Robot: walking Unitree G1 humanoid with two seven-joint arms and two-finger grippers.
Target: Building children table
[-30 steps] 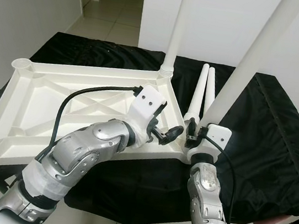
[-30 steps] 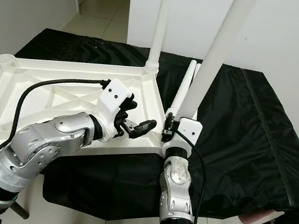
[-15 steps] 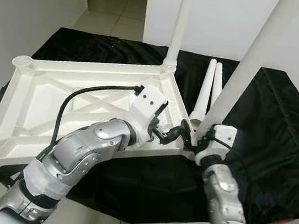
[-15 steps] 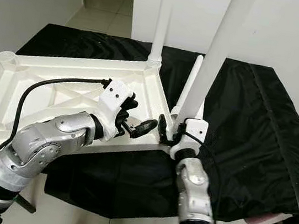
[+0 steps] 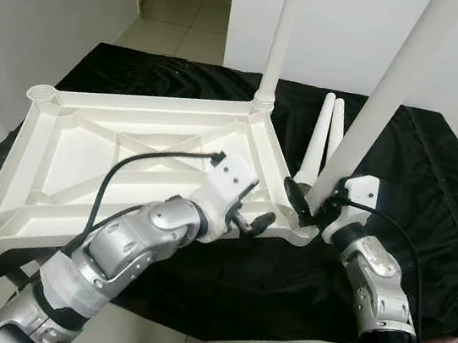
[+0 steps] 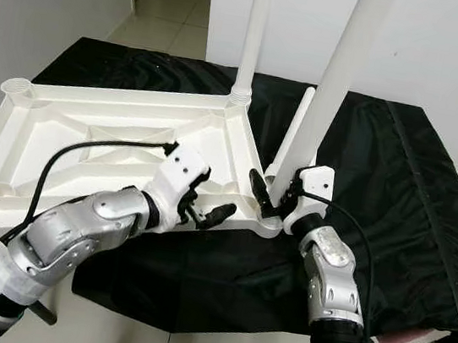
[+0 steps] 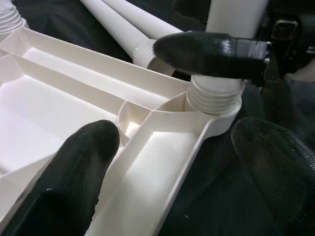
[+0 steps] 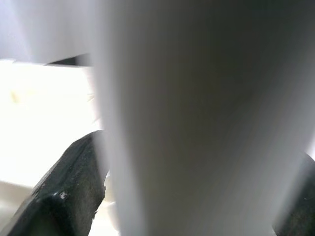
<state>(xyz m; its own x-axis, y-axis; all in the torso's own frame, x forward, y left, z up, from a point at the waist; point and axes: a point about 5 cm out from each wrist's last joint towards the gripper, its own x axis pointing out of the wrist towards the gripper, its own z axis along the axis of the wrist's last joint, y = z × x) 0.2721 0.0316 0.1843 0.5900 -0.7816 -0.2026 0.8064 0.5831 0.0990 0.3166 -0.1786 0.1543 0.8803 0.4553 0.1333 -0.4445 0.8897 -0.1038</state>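
Black fingers of the right tool (image 5: 316,208) are closed around the base of the near leg (image 5: 373,115), just above the threaded collar seated in the near right corner socket (image 7: 215,96) of the upturned white tabletop (image 5: 128,157); the right wrist view confirms a finger on each side of the leg. Compared with a second ago, the right forearm has swung outward and its wrist has rotated about the leg, which is consistent with a screwing turn. The left tool (image 5: 251,224) has lowered slightly at the tabletop's near edge, its fingers (image 7: 78,162) spread wide and holding nothing, one over the ribbed underside and one over the black cloth (image 5: 431,191). Judged from this, the leg is being tightened while the left arm stands by. A second leg (image 5: 277,42) stands upright in the far right corner socket. Two loose legs (image 5: 323,142) lie side by side on the cloth-covered surface beyond the right tool. Two sockets on the tabletop's left side (image 5: 39,95) are not yet filled.
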